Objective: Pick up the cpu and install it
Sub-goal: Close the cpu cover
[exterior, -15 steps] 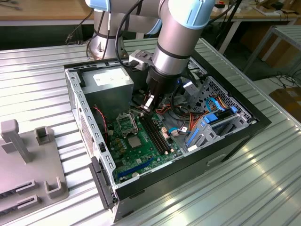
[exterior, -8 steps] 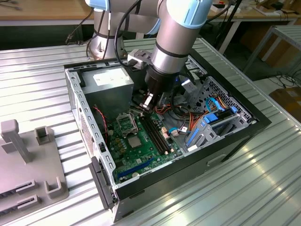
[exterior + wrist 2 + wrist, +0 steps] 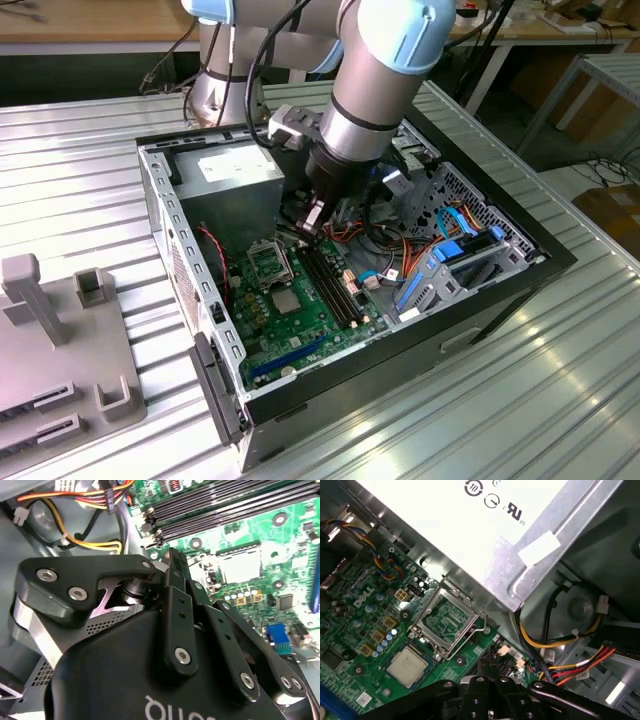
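The arm reaches down into the open computer case (image 3: 160,190), which lies on its side on a ribbed metal table (image 3: 560,400). The gripper (image 3: 312,222) hangs low over the green motherboard (image 3: 300,320), at the end of the long black memory slots (image 3: 335,285) nearest it. In the first wrist view the two fingers (image 3: 489,672) are pressed together with no gap between them, and nothing is held; the second wrist view shows the same closed, empty state at the gripper (image 3: 175,562). The cpu (image 3: 407,666), a small silver-topped square, lies flat on the motherboard, apart from the fingertips and in the socket, just beyond its open frame from the power supply side. The socket's metal frame and wire lever stand between the cpu and the silver power supply box (image 3: 470,525), the green board showing through the frame; the frame is open, not latched. In the exterior view the cpu (image 3: 285,302) sits in the socket, just beside the open frame, both near the gripper. Bundled yellow, red and black cables (image 3: 560,645) run close to the gripper.
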Action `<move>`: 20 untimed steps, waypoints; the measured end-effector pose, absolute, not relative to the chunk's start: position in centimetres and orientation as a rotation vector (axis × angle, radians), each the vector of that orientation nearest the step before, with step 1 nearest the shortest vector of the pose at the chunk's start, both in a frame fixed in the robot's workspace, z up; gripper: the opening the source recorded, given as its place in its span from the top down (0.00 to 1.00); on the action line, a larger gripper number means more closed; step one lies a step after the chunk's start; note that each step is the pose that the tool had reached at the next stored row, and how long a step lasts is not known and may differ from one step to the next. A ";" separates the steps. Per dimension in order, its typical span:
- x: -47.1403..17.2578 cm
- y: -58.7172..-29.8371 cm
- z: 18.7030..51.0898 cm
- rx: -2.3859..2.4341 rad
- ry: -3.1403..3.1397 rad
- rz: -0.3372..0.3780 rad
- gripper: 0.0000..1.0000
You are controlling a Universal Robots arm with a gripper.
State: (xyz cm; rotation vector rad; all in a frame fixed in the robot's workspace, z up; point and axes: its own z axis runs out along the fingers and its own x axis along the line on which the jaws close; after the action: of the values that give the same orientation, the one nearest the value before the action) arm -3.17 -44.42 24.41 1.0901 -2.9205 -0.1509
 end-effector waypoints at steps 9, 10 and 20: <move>-3.2 -44.4 23.3 1.095 -2.925 -0.181 0.89; -3.2 -44.4 23.3 1.095 -2.925 -0.181 0.89; -3.2 -44.4 23.3 1.095 -2.924 -0.181 0.89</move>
State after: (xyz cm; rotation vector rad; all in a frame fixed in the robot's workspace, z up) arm -3.21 -44.43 23.28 1.0951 -2.9245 -0.1813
